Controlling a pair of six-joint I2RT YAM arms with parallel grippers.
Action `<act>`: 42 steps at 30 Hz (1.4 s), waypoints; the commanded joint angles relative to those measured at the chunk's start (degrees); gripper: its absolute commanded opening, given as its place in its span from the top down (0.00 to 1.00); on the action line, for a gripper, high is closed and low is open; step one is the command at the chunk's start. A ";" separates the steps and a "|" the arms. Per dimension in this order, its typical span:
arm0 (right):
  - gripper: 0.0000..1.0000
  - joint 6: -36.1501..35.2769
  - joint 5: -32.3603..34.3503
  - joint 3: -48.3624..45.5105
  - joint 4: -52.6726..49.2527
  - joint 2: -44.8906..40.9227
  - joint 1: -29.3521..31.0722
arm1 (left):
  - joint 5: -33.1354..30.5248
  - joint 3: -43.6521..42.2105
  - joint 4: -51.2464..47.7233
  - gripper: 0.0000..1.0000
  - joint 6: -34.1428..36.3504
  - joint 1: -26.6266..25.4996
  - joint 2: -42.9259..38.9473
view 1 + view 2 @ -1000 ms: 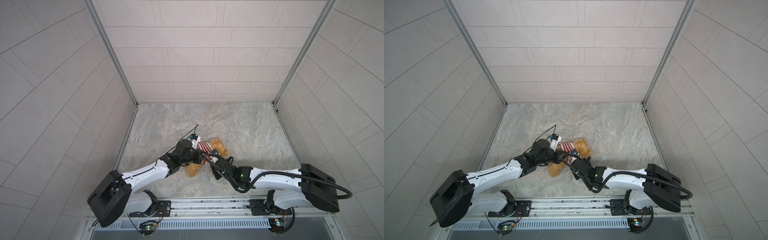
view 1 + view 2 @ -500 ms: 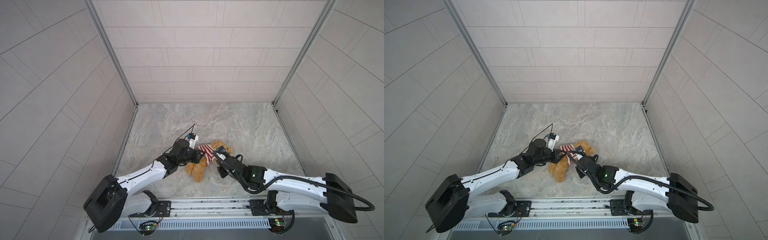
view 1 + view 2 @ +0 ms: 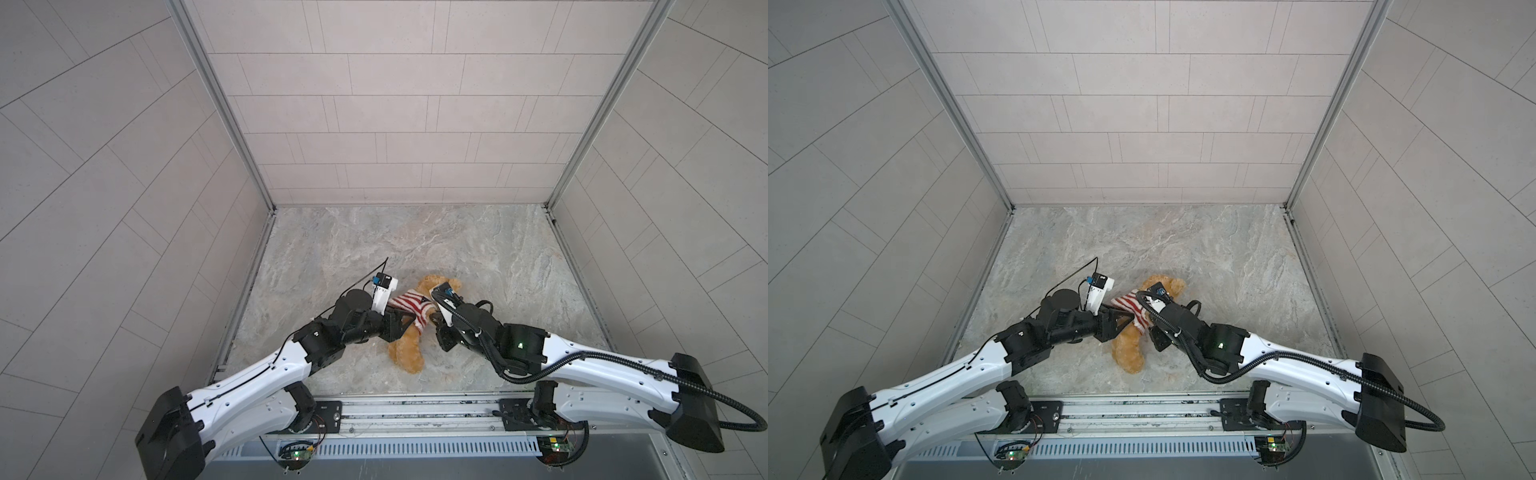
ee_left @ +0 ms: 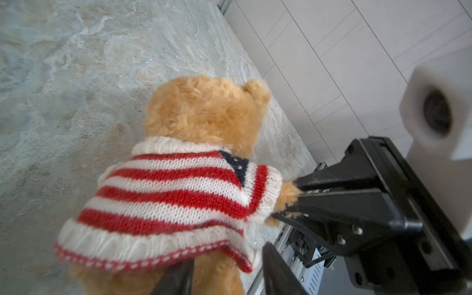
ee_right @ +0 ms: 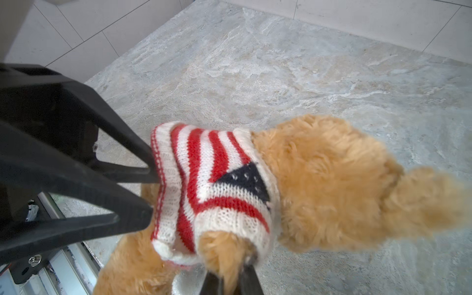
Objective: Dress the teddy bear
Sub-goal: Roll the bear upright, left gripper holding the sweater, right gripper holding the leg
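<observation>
Near mid-tabletop (image 3: 478,257), a shade toward six o'clock: teddy bear (image 3: 406,351), head toward one o'clock, legs toward six, red-and-white striped sweater (image 3: 411,305) already over head and trunk. At its nine o'clock side, left gripper (image 4: 227,255), jaws parted to a middling gap at the hem, gripping nothing as far as visible. At its three o'clock side, right gripper (image 4: 293,194), jaws pinched tight on the paw poking from one sleeve. Risks from here: pulling that paw with no hold at the hem, likely to drag the whole floppy bear across the tabletop instead of seating the sleeve; tugging too hard, likely to ride the knit up or snag a loop on a fingertip. Other sleeve hidden, so impossible to tell whether filled. Count: one bear, one sweater, two grippers.
</observation>
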 commanded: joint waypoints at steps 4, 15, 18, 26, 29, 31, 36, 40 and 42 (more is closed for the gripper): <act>1.00 1.56 -0.54 1.85 2.09 -0.35 0.41 | -0.72 0.25 1.82 0.63 -1.84 -1.90 3.60; 1.00 2.36 -5.81 -0.01 3.16 -2.04 1.39 | -4.52 0.32 4.81 1.00 -4.99 -0.73 7.23; 1.00 0.72 -7.10 -0.69 1.40 -4.75 1.39 | -4.06 -1.35 4.71 1.00 -6.22 2.49 6.48; 1.00 -5.02 -15.05 -1.09 -2.48 -11.81 1.33 | -3.85 -4.66 3.81 1.00 -5.69 8.39 6.76; 1.00 -5.51 -14.48 -0.71 -4.02 -12.01 1.30 | -3.85 -4.98 4.12 1.00 -5.59 8.55 7.18; 1.00 -5.37 -14.21 -0.87 -3.41 -11.85 1.25 | -3.72 -5.01 4.10 1.00 -5.43 8.63 6.97; 1.00 -3.67 -10.00 -0.78 -0.62 -10.57 1.29 | -0.45 -4.50 5.21 1.00 -4.12 8.47 7.28; 1.00 0.00 -5.31 -2.89 6.02 -9.99 1.15 | 1.72 -4.39 6.16 1.00 -3.92 7.24 6.98; 1.00 1.75 -2.72 -3.09 6.58 -9.31 0.64 | 2.28 -4.45 6.66 0.97 -3.79 5.84 6.32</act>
